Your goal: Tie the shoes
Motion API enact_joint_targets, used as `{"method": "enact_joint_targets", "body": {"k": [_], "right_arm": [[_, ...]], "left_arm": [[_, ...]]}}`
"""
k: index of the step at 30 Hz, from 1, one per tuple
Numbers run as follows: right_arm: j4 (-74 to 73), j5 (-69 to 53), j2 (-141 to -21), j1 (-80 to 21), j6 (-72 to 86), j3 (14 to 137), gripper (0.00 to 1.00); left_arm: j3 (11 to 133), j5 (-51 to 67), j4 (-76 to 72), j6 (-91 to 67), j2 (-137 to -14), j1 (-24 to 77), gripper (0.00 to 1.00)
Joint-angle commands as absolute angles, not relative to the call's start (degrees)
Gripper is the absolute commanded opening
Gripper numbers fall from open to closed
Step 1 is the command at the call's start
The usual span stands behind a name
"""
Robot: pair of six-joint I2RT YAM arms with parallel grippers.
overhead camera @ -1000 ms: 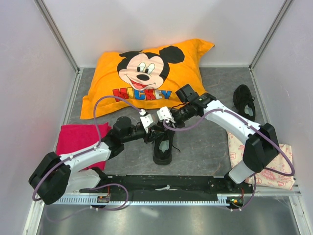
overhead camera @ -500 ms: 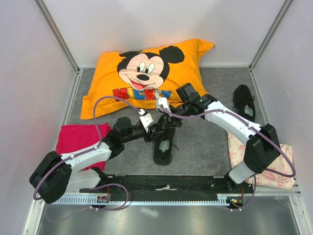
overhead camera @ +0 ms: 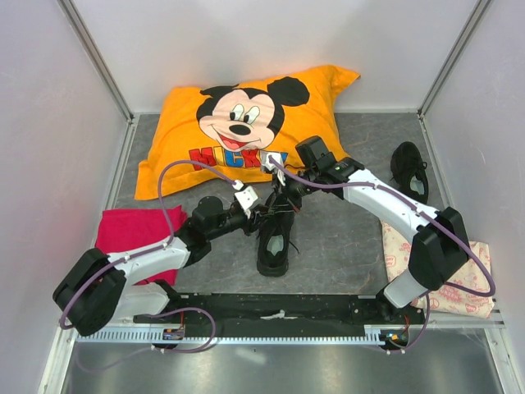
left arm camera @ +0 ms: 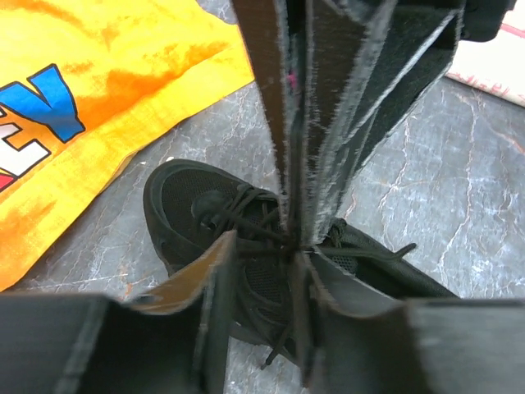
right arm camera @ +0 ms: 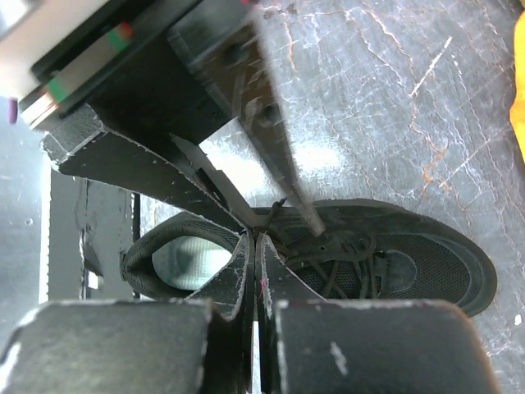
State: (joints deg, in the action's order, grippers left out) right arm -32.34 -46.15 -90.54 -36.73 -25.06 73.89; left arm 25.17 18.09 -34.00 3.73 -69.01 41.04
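Note:
One black shoe (overhead camera: 274,242) lies in the middle of the table, toe toward the pillow; it also shows as the shoe (left arm camera: 189,205) and the shoe (right arm camera: 426,263) with its pale insole (right arm camera: 184,258). Both grippers meet over its lacing. My right gripper (overhead camera: 283,205) (right arm camera: 257,238) is shut, and lace strands converge at its pressed tips (left arm camera: 295,238). My left gripper (overhead camera: 264,215) (left arm camera: 262,250) faces it tip to tip, jaws apart, with a loose lace end (left arm camera: 279,349) hanging in the gap. The other shoe (overhead camera: 410,168) lies at the back right.
An orange Mickey pillow (overhead camera: 246,123) (left arm camera: 66,107) fills the back of the table. A red cloth (overhead camera: 131,230) lies at the left and a pink patterned cloth (overhead camera: 467,279) at the right. White walls enclose the grey table (overhead camera: 344,246).
My right wrist has swung back toward the pillow while its tips stay over the shoe's lacing. The left gripper has edged forward toward the lacing. The shoe has not moved.

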Motion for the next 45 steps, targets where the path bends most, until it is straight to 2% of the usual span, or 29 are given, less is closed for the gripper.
{"method": "enact_joint_targets", "body": {"k": [1,3,7,8,17,23,26,29,30,34,42,43,44,45], "right_arm": [[-30.23,-45.88,-90.35,-36.48,-20.48,73.21,0.0],[-30.23,-45.09,-90.35,-36.47,-20.13,72.95,0.0],[-29.8,-44.47,-90.53,-36.56,-19.25,72.69,0.0],[-29.27,-44.39,-90.61,-36.56,-18.73,72.6,0.0],[-26.99,-43.86,-90.88,-36.47,-13.01,71.81,0.0],[-26.46,-43.86,-90.79,-36.39,-10.37,71.19,0.0],[-26.37,-43.95,-90.79,-36.3,-9.41,70.93,0.0],[-26.37,-43.86,-90.62,-36.12,-8.88,70.75,0.0],[-26.37,-43.94,-90.53,-36.04,-8.79,70.66,0.0],[-26.46,-44.38,-90.44,-35.68,-8.26,70.49,0.0],[-27.25,-45.0,-90.17,-34.81,-8.79,70.14,0.0],[-27.51,-45.09,-90.18,-34.89,-9.05,70.4,0.04],[-27.6,-45.09,-90.26,-34.72,-9.31,70.49,0.18],[-27.68,-45.17,-90.18,-34.63,-9.49,70.75,0.25]], "left_arm": [[26.02,16.52,-36.65,2.99,-68.73,41.48,0.28],[25.23,17.49,-36.48,2.99,-67.59,41.4,0.26],[24.26,19.6,-35.6,4.13,-65.48,41.48,0.46],[24.26,20.12,-35.33,4.22,-64.78,41.48,0.47],[24.78,15.74,-35.68,5.71,-65.74,42.71,0.48],[25.22,15.03,-36.91,7.21,-67.41,43.42,0.44],[25.14,15.81,-37.18,8.0,-67.59,43.51,0.38],[24.7,16.7,-37.0,8.61,-67.06,43.51,0.27],[24.61,16.79,-36.91,8.87,-66.97,43.51,0.19],[24.35,17.05,-35.69,9.14,-66.36,43.42,0.03],[23.82,18.81,-34.63,10.28,-65.3,43.51,0.02],[23.73,19.59,-34.54,10.37,-65.22,43.51,0.02],[23.73,19.86,-34.28,10.55,-65.21,43.51,0.01],[23.73,20.12,-34.1,10.72,-65.21,43.42,0.02]]}}
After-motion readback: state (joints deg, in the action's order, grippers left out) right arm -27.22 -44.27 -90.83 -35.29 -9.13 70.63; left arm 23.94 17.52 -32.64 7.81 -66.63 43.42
